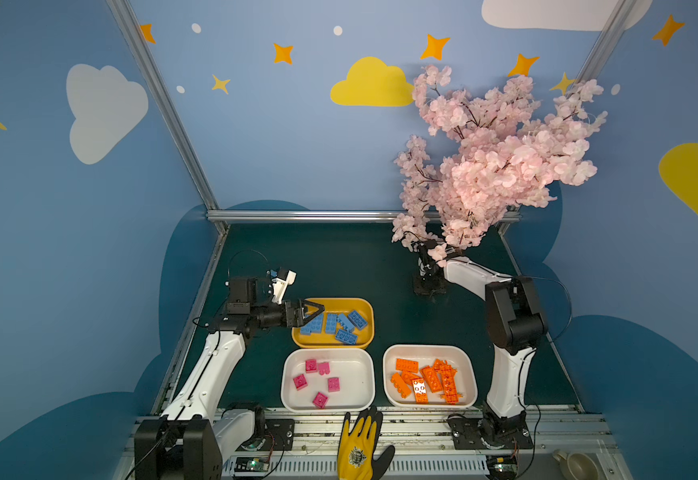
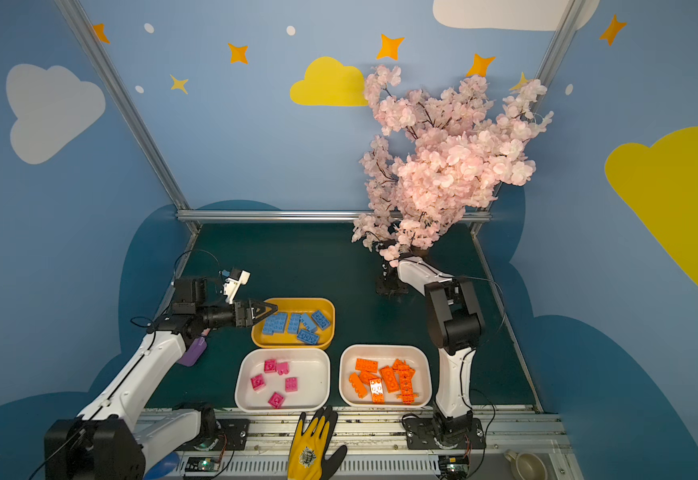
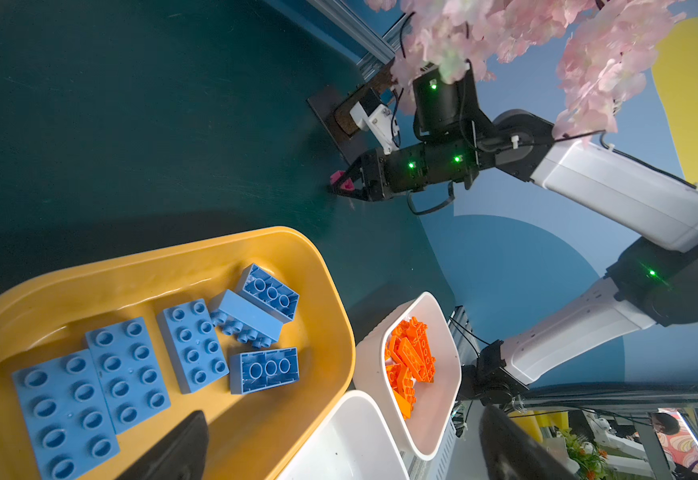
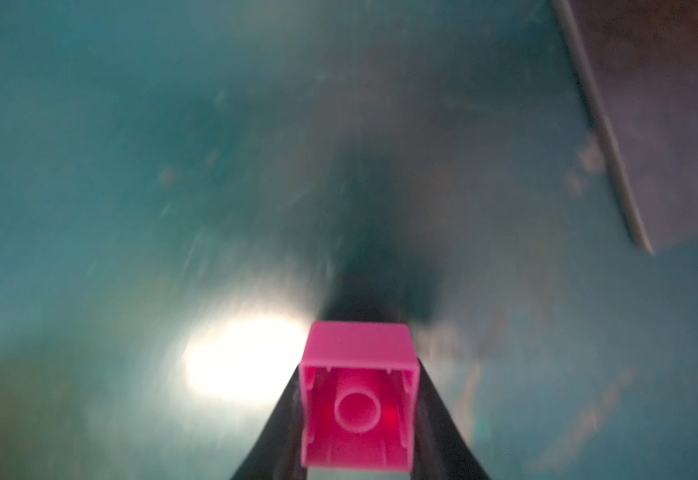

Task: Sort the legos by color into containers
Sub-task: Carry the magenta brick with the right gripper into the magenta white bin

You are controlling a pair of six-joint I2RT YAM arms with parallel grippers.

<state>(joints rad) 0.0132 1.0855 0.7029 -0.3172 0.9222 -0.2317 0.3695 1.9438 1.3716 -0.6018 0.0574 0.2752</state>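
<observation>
Gleaming dk-green tabletop (image 1: 339, 257) w/ blue cloud-painted walls (image 1: 276, 145).

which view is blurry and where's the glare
Right wrist view: the dark green tabletop is motion-smeared, with a white glare patch beside the small magenta-pink plastic brick, which looks fairly sharp. Left wrist view: light-blue studded bricks are crisp; its own dark fingers are out of focus. Both top views look sharp.

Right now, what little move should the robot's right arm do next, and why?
Probably lift it a little. The right end effector is shut on a pink brick, low at the mat by the tree; the other pink bricks lie in a white tray, so it needs height before carrying there.
</observation>
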